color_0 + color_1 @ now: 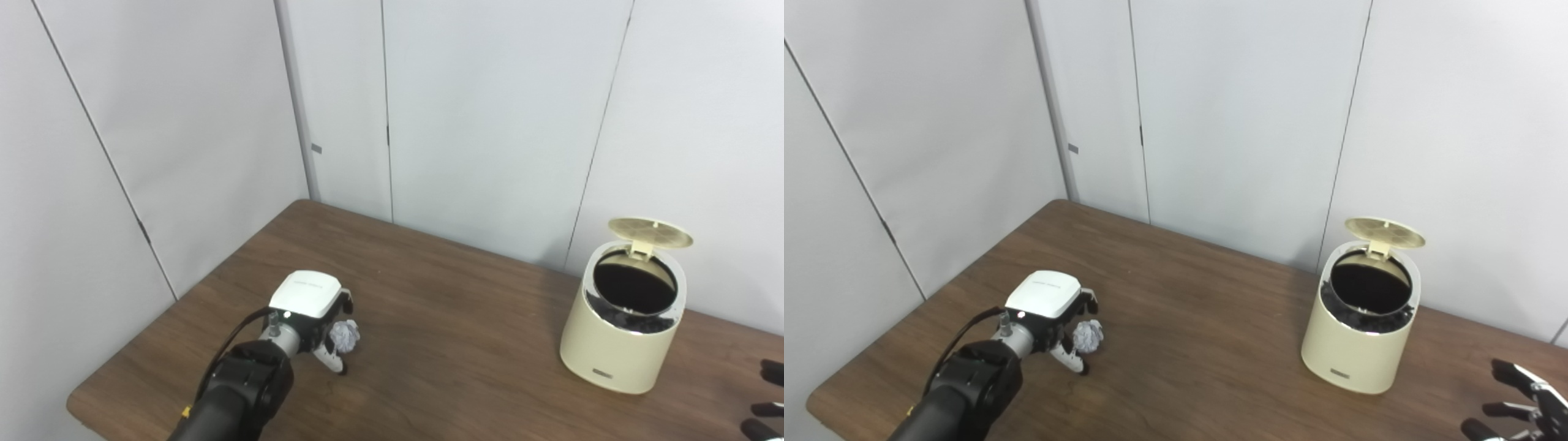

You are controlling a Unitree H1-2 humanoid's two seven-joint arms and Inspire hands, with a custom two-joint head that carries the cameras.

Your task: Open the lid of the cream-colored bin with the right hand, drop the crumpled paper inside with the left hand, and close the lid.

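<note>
No lettering can be read anywhere in either view; a faint grey line of print runs across the white plastic back cover of the robot's left hand (1048,303), too blurred to make out; a small dark rectangular badge (603,372) sits low on the front wall of the round cream-coloured plastic bin (1350,361), its marking too small to decipher; a little grey tag (1073,148) on the pale grey wall panel seam shows no legible characters.
</note>
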